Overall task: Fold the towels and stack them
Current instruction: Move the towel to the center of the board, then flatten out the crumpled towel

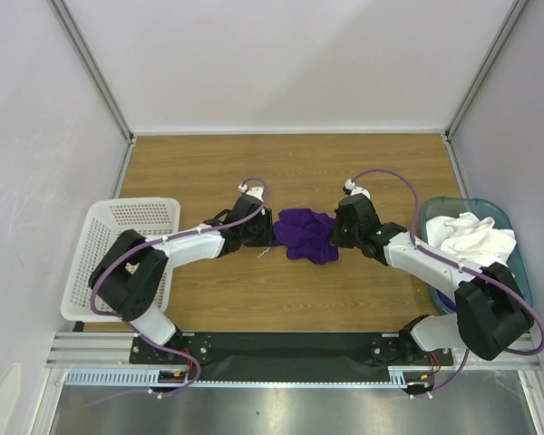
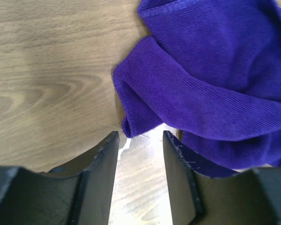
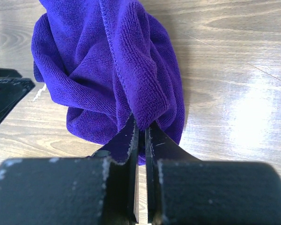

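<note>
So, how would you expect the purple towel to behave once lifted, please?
Probably floppy: the purple towel lies bunched in soft folds. Its ribbed pile should resist slipping from the right gripper, shut on a fold.

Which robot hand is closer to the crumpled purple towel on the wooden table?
Right. The right gripper is pinched shut on a fold of the crumpled purple cloth towel. The left gripper sits at its opposite edge, jaws apart, gripping nothing.

No readable text
No lettering shows in any view; the white streak (image 3: pixel 38 93) at the purple towel (image 3: pixel 107 70) is too small to make out
</note>
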`<move>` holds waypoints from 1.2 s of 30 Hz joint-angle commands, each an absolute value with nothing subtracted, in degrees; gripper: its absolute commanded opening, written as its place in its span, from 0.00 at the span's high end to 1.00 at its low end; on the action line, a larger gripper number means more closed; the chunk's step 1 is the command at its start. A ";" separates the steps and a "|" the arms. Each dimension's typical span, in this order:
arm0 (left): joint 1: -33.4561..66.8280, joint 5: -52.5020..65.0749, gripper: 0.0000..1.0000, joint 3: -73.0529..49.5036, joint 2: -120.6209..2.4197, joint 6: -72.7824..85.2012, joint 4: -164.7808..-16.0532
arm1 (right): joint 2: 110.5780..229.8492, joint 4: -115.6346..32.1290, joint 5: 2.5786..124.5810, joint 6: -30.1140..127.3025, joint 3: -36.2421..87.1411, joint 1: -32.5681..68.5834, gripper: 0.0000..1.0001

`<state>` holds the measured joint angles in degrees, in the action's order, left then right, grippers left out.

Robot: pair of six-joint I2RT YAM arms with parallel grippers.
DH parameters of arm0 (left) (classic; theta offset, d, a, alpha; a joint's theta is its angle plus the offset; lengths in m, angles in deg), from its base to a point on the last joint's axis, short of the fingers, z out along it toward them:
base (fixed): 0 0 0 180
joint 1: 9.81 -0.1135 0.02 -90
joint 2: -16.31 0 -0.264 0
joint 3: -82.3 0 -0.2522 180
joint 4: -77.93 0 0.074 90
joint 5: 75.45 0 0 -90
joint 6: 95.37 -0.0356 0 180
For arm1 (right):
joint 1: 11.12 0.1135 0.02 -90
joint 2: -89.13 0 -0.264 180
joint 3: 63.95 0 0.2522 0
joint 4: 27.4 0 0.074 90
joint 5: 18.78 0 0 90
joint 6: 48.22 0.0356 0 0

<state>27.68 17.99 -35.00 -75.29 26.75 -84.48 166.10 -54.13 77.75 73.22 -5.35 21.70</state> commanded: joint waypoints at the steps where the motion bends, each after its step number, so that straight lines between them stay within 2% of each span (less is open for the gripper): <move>1: 27.89 18.15 0.53 -34.99 -77.47 27.50 -88.14 | 164.72 -53.19 77.28 73.07 -5.54 21.66 1.00; 6: 27.89 18.85 0.55 -34.28 -79.05 26.36 -89.79 | 164.19 -53.81 77.99 73.33 -4.92 21.66 1.00; 11: 27.98 18.06 0.62 -34.20 -81.07 25.57 -91.65 | 164.63 -55.04 78.78 73.33 -3.78 21.75 1.00; 15: 27.98 18.50 0.87 -34.11 -81.87 25.30 -91.74 | 164.54 -55.31 79.22 73.60 -3.69 21.75 1.00; 17: 27.98 19.20 0.89 -34.02 -81.87 25.13 -91.39 | 164.63 -55.40 79.22 73.68 -3.52 21.58 1.00; 19: 27.98 19.99 0.98 -33.76 -81.61 24.69 -90.69 | 164.63 -55.22 79.04 73.60 -3.16 21.58 1.00; 20: 27.98 20.43 1.00 -33.58 -81.34 24.60 -90.34 | 164.63 -55.39 79.04 73.51 -2.99 21.66 1.00; 27: 27.98 26.41 1.00 -34.20 -71.25 23.11 -86.39 | 163.06 -58.03 80.10 71.93 0.00 21.58 1.00; 36: 28.59 34.58 1.00 -41.66 -48.31 27.57 -80.07 | 155.94 -59.79 80.19 69.82 3.87 20.61 1.00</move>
<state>27.90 29.73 -38.84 -54.17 24.98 -84.13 159.17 -59.70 79.34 71.60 0.38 21.07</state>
